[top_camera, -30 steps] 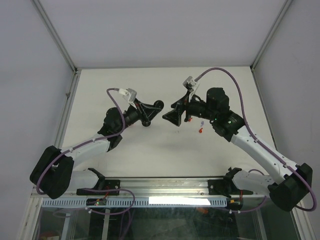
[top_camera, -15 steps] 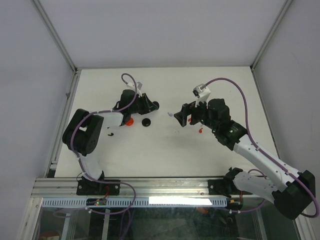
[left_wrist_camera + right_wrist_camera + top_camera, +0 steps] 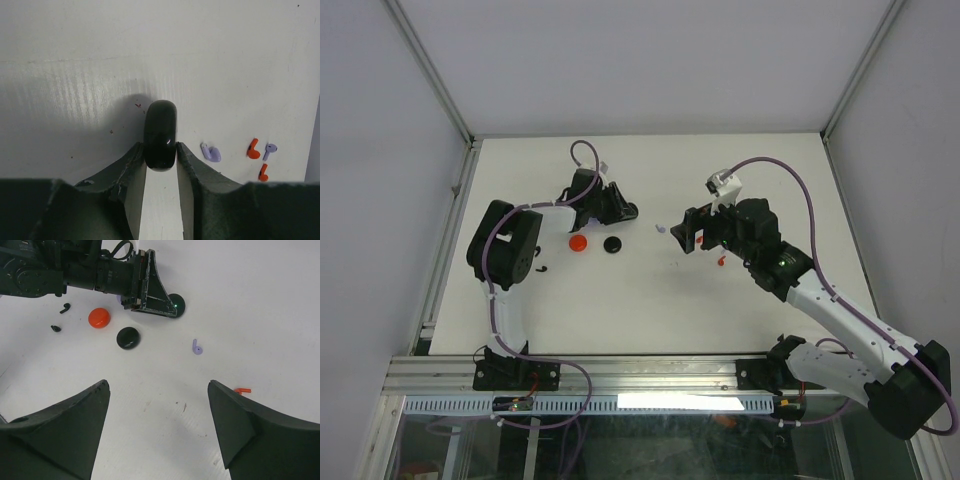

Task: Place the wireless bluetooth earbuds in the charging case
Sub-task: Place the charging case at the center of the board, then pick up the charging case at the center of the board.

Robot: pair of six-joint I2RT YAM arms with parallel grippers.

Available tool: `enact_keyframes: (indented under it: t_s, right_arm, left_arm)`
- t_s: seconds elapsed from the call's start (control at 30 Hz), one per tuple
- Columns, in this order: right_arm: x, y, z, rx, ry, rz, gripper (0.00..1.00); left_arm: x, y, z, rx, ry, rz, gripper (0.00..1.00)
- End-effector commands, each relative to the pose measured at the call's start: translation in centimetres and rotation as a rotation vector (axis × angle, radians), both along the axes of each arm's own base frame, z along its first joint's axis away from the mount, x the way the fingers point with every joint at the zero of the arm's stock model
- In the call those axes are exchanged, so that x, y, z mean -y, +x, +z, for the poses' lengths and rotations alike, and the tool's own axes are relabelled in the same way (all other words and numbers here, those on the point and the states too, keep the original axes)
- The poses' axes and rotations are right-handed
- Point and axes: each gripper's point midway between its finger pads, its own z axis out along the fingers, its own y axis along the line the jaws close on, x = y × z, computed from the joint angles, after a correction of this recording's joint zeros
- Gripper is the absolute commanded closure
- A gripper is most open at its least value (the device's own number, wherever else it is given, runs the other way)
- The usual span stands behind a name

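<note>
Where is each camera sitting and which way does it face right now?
Top external: overhead, behind the robot, looking down; left arm and right arm show.
Left wrist: past the left gripper, shut on the black case, toward earbuds.
Right wrist: through the open right gripper, toward the left gripper.
Shared: both wrist views show that case.

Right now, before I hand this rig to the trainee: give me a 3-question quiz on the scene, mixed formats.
1. True or false: the left claw is shut on a black round case.
2. In the right wrist view, what lies loose just beside the red case? A) a second black case B) a white case C) a blue case
3. Fill in: the right claw is ____ and holds nothing.

Key: 1 true; 2 A; 3 open.
</note>
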Motion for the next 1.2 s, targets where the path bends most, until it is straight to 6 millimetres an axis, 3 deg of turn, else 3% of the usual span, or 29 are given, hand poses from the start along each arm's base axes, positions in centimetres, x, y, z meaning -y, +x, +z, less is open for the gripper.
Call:
enact_keyframes:
  t_s: [0.0,0.53,0.77,0.93,1.17]
  right_arm:
    - [0.2,0.5,1.4,0.056,0.013,-0.012,0.18]
    - [-0.4,-0.2,1.1,0.029,0.014,0.038,0.18]
    - [-0.7,-0.4,0.9,0.022,0.010,0.058,0.18]
    - [-0.9,-0.4,0.5,0.013,0.005,0.070,0.18]
    - [-1.1,-0.5,0.4,0.011,0.005,0.083,0.17]
  left_arm:
    - [-0.6,-0.2,-0.2,-0.045,0.032,0.012,0.66]
    - [-3.2,-2.1,2.1,-0.006,0.141,0.047,0.32]
    - [-4.0,-4.5,4.6,0.084,0.299,-0.032,0.32]
    - [-5.0,-6.2,4.2,0.090,0.515,-0.100,0.31]
    - [-4.4,-7.0,2.4,0.076,0.665,-0.218,0.31]
